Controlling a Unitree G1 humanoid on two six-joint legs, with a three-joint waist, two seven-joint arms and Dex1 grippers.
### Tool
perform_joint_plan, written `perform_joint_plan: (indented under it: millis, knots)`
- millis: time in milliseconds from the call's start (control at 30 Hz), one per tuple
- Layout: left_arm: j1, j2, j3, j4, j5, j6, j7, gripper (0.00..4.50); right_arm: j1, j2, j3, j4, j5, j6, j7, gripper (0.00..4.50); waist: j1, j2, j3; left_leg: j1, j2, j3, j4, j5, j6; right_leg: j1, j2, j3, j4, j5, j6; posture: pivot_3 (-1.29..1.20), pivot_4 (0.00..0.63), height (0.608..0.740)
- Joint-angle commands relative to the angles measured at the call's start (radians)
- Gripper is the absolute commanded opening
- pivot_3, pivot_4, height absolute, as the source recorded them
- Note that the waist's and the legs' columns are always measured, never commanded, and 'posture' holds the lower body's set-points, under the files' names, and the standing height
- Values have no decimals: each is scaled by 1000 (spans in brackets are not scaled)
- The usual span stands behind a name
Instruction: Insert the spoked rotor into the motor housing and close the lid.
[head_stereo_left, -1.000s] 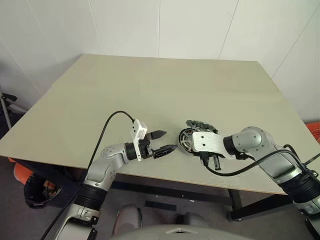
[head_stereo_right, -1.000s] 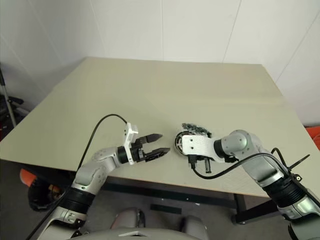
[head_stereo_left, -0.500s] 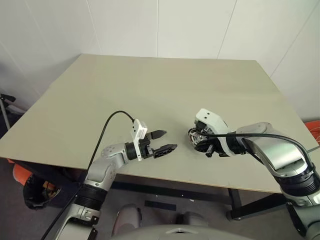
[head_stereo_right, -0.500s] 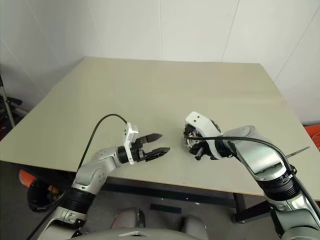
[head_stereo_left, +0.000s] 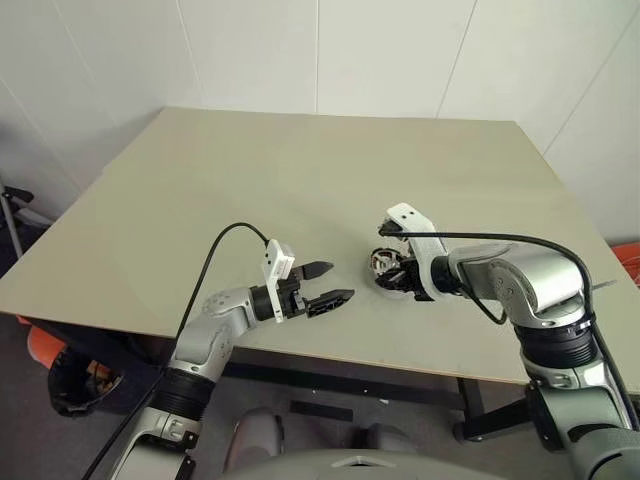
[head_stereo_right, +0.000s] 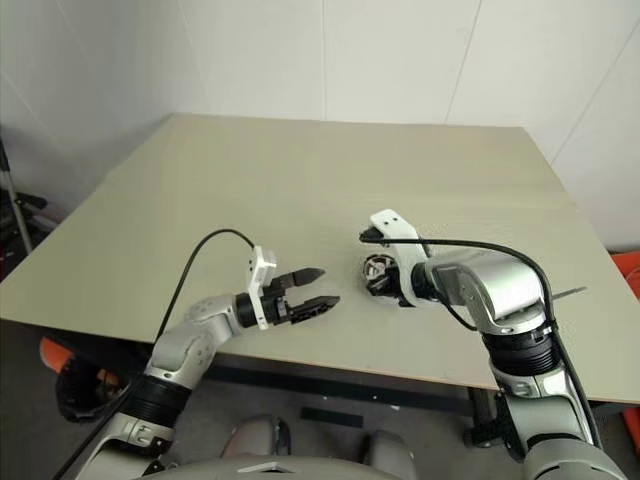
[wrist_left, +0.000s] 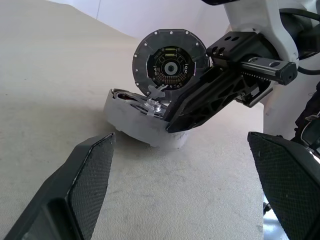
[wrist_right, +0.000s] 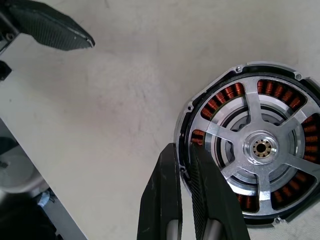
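The grey motor housing (wrist_left: 142, 126) sits near the table's front edge. The spoked rotor (wrist_right: 260, 148) lies inside it, silver spokes and hub up, with copper windings showing between the spokes. The lid (wrist_left: 170, 61) stands upright at the housing's far rim, swung open. My right gripper (wrist_right: 182, 149) points down at the housing with its fingers shut and their tips at the rim; whether they pinch it I cannot tell. My left gripper (head_stereo_left: 338, 282) hovers level a short way to the left of the housing (head_stereo_left: 386, 266), open and holding nothing.
The beige table (head_stereo_left: 300, 170) stretches away toward the white wall. Its front edge (head_stereo_left: 350, 352) runs just below both grippers. A black cable (head_stereo_left: 215, 250) loops up from my left wrist.
My right hand has rolled over and swung from lying across the housing's front to pointing down at its rim. The left gripper has stayed where it was, open.
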Motion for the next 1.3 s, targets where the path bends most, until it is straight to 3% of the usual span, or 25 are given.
perform_joint_plan:
  millis: [33,300,533,633,700,833,1000,1100,1267,1300]
  knots:
    - [-8,-1,9,-29,-15,-12,-5,4500,-17,38,-53,34,58,4,-97,38,0,0,0,0,0,0,0,0,0,0,0,0,0,0,0,0,0,740]
    - [-18,-2,5,-38,-18,9,1,4500,-113,259,-172,122,251,4,-302,2561,-13,0,0,1,0,0,-2,4,-6,-2,0,0,3,0,1,0,0,740]
    - [-17,2,7,-42,-20,17,0,4500,-277,344,-361,244,570,4,-457,2561,-13,0,0,-1,0,0,-3,4,-6,-3,0,0,2,0,0,0,0,740]
    - [-16,3,8,-47,-22,21,1,4500,-353,371,-445,220,525,-33,-490,2561,-19,0,0,-2,0,0,-4,4,-7,-5,0,0,2,0,0,0,0,740]
    - [-14,4,9,-49,-22,22,0,4500,-349,321,-392,181,445,-115,-484,2561,-16,0,0,-2,0,0,-4,4,-7,-5,0,0,2,0,0,0,0,740]
    - [-15,8,9,-43,-22,18,-3,4500,-228,-61,103,87,15,-565,-294,2561,7,-1,0,-2,-1,0,-5,4,-7,0,0,-1,-5,-2,8,0,0,740]
    - [-16,13,12,-25,-21,8,-13,4500,-128,-251,264,183,-246,-817,-195,2561,-2,-1,1,-3,-1,0,-6,3,-6,-2,0,-1,-6,-2,10,0,0,740]
    - [-16,13,13,-21,-18,5,-15,4500,-80,-322,291,258,-358,-931,-147,1936,-1,-1,1,-3,-1,0,-6,3,-6,-2,0,-1,-6,-2,8,0,0,740]
    - [-15,16,11,-27,-19,7,-15,4500,13,-382,261,339,-427,-1048,-40,155,-3,-1,1,-3,-1,0,-4,2,-3,-1,0,-1,-6,1,3,0,0,740]
    - [-15,16,12,-28,-20,7,-14,4500,37,-388,251,330,-425,-1064,-13,27,-4,-1,1,-3,0,0,-4,1,-1,-1,0,-1,-6,1,3,0,0,740]
